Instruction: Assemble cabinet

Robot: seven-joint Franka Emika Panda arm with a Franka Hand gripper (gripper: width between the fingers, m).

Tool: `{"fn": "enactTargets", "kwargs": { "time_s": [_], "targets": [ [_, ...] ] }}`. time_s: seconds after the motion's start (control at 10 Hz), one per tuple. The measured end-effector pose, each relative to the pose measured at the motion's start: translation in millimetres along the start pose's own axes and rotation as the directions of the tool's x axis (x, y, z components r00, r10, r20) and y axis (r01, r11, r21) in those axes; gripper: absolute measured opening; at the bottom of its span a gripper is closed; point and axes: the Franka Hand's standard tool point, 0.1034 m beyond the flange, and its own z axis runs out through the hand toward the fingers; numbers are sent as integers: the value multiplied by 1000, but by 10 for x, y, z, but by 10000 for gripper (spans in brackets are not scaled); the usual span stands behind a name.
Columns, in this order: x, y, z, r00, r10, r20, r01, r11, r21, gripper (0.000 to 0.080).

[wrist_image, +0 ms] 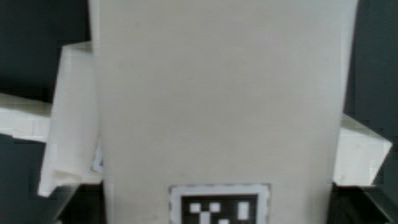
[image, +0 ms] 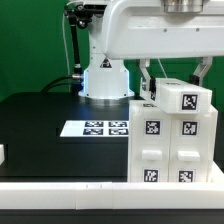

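White plastic makes up the cabinet (image: 170, 140), standing upright on the black tabletop (image: 40, 125) at the exterior view's right, doors apparently fitted. A top slab (wrist_image: 214, 100) seems to be seating. End effector's state: closed on the top slab, holding it.

Illumination in the exterior view is bright and even, from above: the white cabinet (image: 172, 140) shows soft grey shading between its panels, and the black surface (image: 40, 135) carries a dull, diffuse sheen without hard shadows. The robot arm (image: 150, 30) near the camera is overexposed and soft at its edges. The wrist view is slightly blurred; the white panel (wrist_image: 214, 100) appears flat grey-white, and its tag's squares are clear.
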Motion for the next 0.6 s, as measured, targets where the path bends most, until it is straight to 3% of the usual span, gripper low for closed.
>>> {"fn": "enactTargets", "kwargs": {
  "time_s": [0.2, 0.3, 0.4, 0.6],
  "targets": [
    [12, -9, -7, 988, 155, -12, -155, 988, 8, 553],
    [9, -6, -11, 957, 287, -34, -286, 958, 31, 553],
    [-25, 4, 7, 885, 464, -31, -461, 884, 75, 553],
    [-46, -5, 15, 758, 652, -2, -649, 755, 94, 553]
  ]
}}
